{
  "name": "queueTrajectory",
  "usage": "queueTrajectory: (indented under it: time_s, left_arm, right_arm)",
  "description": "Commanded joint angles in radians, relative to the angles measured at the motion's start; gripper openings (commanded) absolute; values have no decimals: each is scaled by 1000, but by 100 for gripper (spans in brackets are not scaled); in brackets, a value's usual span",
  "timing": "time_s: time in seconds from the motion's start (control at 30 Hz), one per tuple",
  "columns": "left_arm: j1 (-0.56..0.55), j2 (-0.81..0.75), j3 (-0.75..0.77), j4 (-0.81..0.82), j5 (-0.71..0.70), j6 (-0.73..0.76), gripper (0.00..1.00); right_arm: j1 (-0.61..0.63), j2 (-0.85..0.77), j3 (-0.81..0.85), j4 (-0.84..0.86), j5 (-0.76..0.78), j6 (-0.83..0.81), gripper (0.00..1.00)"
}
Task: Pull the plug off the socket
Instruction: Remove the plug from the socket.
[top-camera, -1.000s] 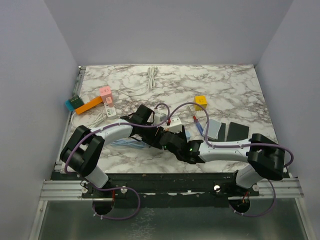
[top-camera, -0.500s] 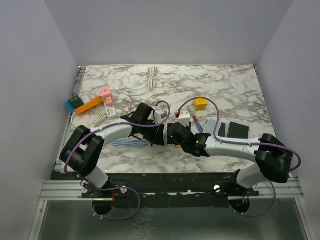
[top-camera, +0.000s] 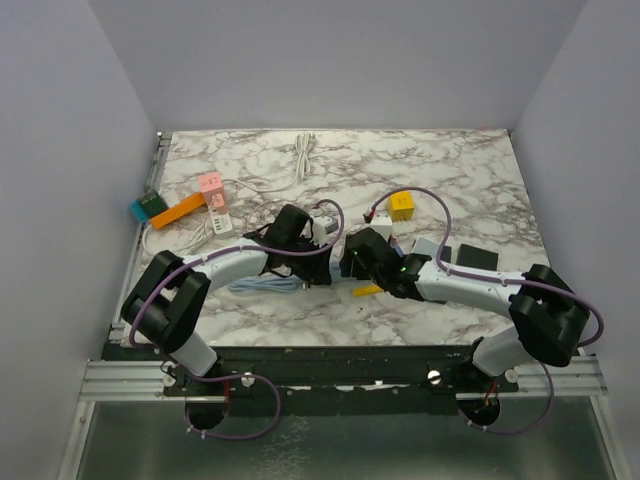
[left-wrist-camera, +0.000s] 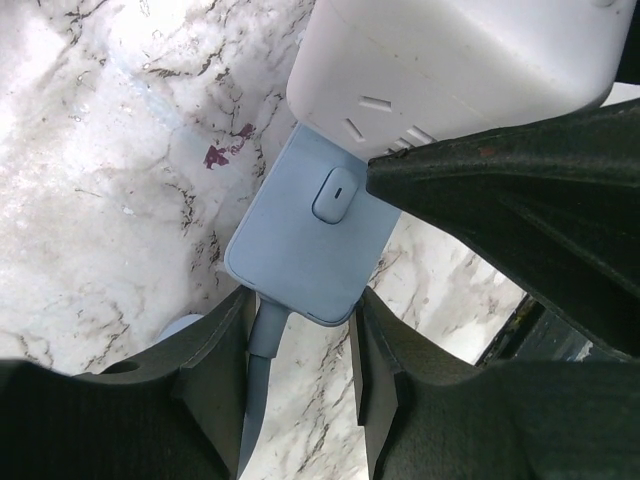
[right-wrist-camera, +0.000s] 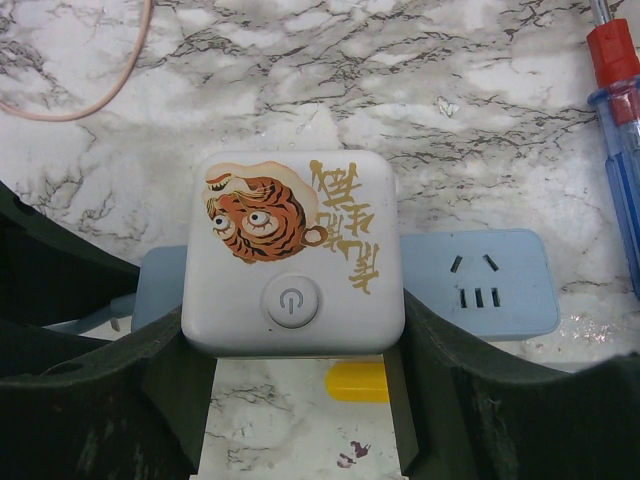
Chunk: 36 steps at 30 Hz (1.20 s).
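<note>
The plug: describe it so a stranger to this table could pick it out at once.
Near the middle of the marble table lies a light-blue power strip. The plug is the white rounded cube on it, flanked by the right arm's fingers. It alone bears an orange tiger picture and gold characters.

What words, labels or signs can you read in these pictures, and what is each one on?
Power sign: on the round button of the white plug.
Gold characters on the same plug: upside down, I cannot read them.
Label strip beside the pink block: too small.
</note>
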Motion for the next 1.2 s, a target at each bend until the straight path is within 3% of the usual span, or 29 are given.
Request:
queueTrajectory:
  time_s: [0.0, 0.33, 0.63, 0.87, 1.03, 1.17]
  left_arm:
    - [-8, 34, -7, -81, -85, -6, 0]
    - [-25, 53, -4, -82, -83, -4, 0]
    - [-30, 67, 1, -82, -64, -5, 0]
    - [-30, 74, 2, -82, -58, -6, 0]
    - [-31, 72, 1, -83, -64, -4, 0]
    - [-32, 62, -1, -85, -77, -2, 0]
  right_arm:
    - [-31, -30, 16, 111, 77, 17, 0]
    - [-65, -38, 16, 180, 69, -9, 0]
    - [-68, -73, -58, 381, 22, -198, 0]
    - [-71, -99, -86, 399, 47, -242, 0]
    - [-78, -89, -80, 435, -50, -348, 0]
    - [-85, -56, -28, 364, -100, -403, 0]
